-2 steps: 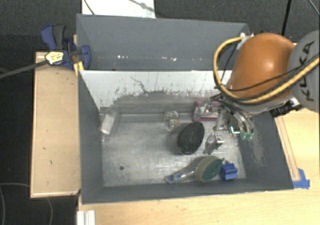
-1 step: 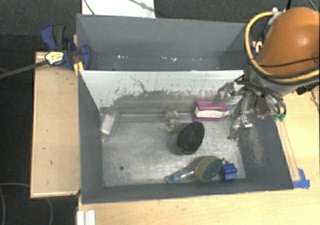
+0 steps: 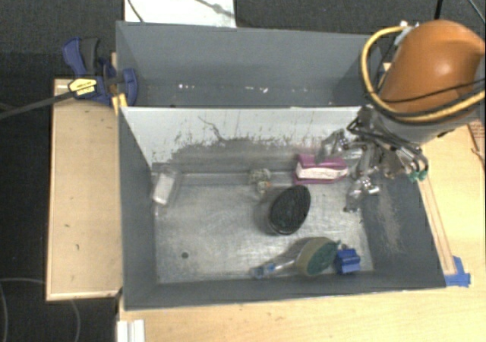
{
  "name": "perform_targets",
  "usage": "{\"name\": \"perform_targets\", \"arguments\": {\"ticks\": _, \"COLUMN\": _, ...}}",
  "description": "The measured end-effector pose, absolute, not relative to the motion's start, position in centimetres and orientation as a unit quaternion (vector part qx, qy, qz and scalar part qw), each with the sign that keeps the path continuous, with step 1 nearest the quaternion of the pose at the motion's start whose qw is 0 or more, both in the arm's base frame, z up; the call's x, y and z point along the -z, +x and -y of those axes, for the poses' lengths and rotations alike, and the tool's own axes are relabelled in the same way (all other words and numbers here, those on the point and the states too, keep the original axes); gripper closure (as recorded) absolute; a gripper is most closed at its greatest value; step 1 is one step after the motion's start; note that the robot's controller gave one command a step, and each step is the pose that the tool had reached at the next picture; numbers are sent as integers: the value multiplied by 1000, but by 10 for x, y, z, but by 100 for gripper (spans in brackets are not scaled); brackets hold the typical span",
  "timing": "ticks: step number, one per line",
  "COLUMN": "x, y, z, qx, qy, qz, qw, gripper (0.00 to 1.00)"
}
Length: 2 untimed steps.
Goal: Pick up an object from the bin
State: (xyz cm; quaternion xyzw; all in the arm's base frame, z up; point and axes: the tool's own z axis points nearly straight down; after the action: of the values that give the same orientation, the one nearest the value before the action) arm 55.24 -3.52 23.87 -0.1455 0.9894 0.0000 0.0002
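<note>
Approach stage of a pick from the grey bin (image 3: 228, 59), with no grasp yet closed. Low at the right of the bin and toward the far wall, the gripper (image 3: 346, 169), hanging beneath the orange wrist cover (image 3: 429, 59). Its fingers (image 3: 358, 194) apparently spread, though hard to separate from the metal parts around them and so read with some caution. Just left of the fingertips, touching or nearly touching them, a small pink-and-white packet (image 3: 319, 170), lying flat on the floor right of centre and toward the far side. Likeliest target, judged from position alone, but not seen pinched between the fingers. Nearer and a little left, a black oval brush-like piece (image 3: 289, 209), close to the packet yet apart from it. Along the near wall, a green-and-blue scrubber (image 3: 311, 256) with a clear handle. Left of the packet, a small metallic fitting (image 3: 260, 178). Well apart at the left side, a clear plastic tube (image 3: 162, 187). Next move, offered as a judgement: a short shift leftward to bring the packet squarely between the fingers, a slight descent to floor level, then closure across its narrow sides and a straight lift. Care called for with the black piece close by and the far wall just behind.
</note>
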Motion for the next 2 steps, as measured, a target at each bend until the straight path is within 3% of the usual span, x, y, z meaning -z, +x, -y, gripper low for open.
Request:
{"name": "perform_targets", "arguments": {"ticks": 1, "x": -141, "y": 574, "z": -43, "qx": -2, "qy": -234, "qz": -972, "qw": -1, "gripper": 0}}
{"name": "perform_targets", "arguments": {"ticks": 2, "x": -81, "y": 580, "z": -19, "qx": -1, "qy": -398, "qz": -917, "qw": -3, "gripper": 0}}
